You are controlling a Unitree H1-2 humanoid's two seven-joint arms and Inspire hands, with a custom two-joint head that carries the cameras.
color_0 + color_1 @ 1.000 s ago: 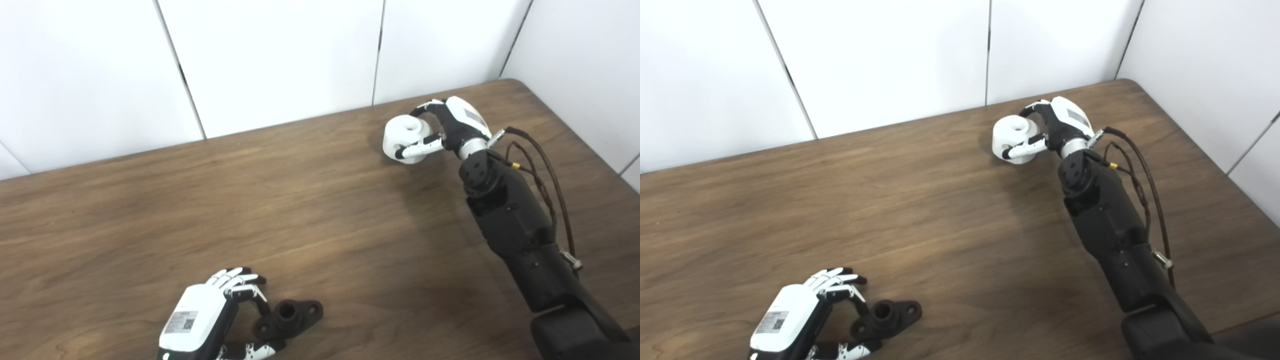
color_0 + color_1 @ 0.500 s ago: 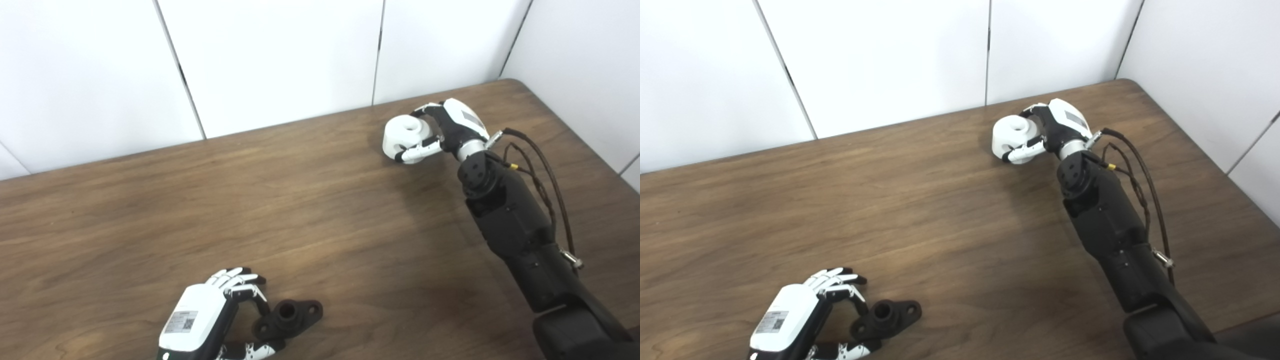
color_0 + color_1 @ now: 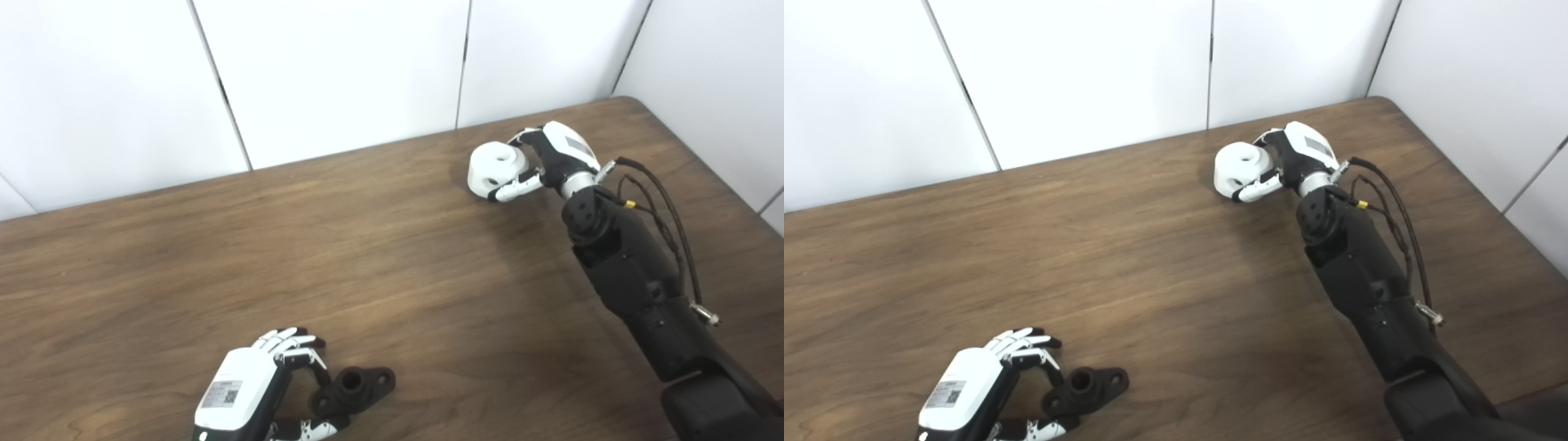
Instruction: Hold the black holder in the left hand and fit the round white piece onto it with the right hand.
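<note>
**Desk:** What are we looking at?

**Operator:** My right hand (image 3: 542, 162) is clasped around the round white piece (image 3: 495, 166), fingers and thumb wrapped on it at the far side of the desk (image 3: 392, 257). I judge the piece tilted and partly raised; whether it has cleared the wood I cannot tell. My left hand (image 3: 986, 380) is curled at the near edge with the black holder (image 3: 1087, 386) just beyond its fingertips. Fingers look to touch its near end, but I cannot tell if they truly grip it.

**Desk:** Progress?

**Operator:** Early, I'd say. White piece secured; holder flat on the desk, not lifted. The two parts are well apart, so bringing together and fitting remain.

**Desk:** Any difference between the eyes?

**Operator:** Both eyes show a little dark wrist below my left hand; they agree.
</note>
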